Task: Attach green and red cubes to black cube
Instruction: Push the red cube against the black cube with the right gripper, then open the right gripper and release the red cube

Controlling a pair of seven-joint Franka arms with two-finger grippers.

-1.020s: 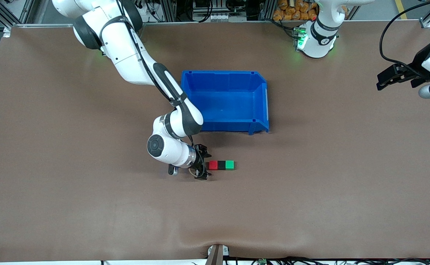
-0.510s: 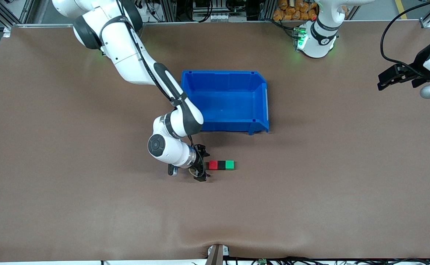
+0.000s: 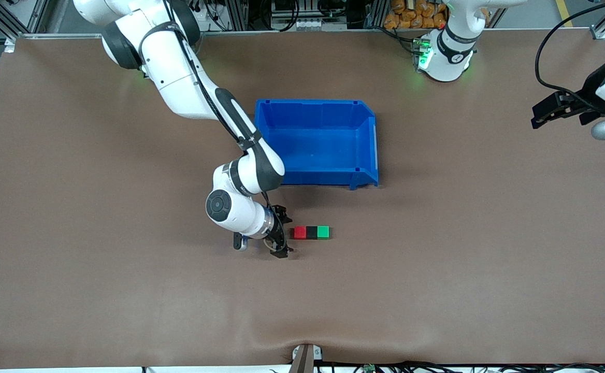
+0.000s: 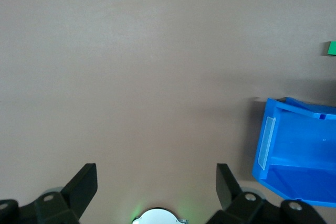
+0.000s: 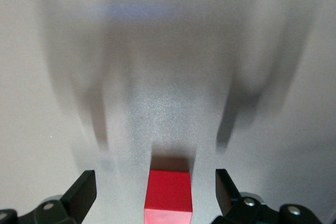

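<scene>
Brown matte tabletop, open blue plastic bin (image 3: 323, 142) mid-table. Nearer the front camera than the bin: small red cube (image 3: 299, 232), matte black cube (image 3: 311, 232) and green cube (image 3: 323, 232) in a touching row, black in the middle. Right gripper (image 3: 280, 231) sits low just beside red, fingers apart, holding nothing. Left gripper (image 3: 551, 109) waits w/ fingers apart at its end of the table. Risk: a finger clipping red on retreat could split the row.

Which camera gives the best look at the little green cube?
The front view: the green cube shows whole, joined to the black cube with the red cube at the row's end. The left wrist view catches only a green sliver at its edge; the right wrist view shows none.
</scene>
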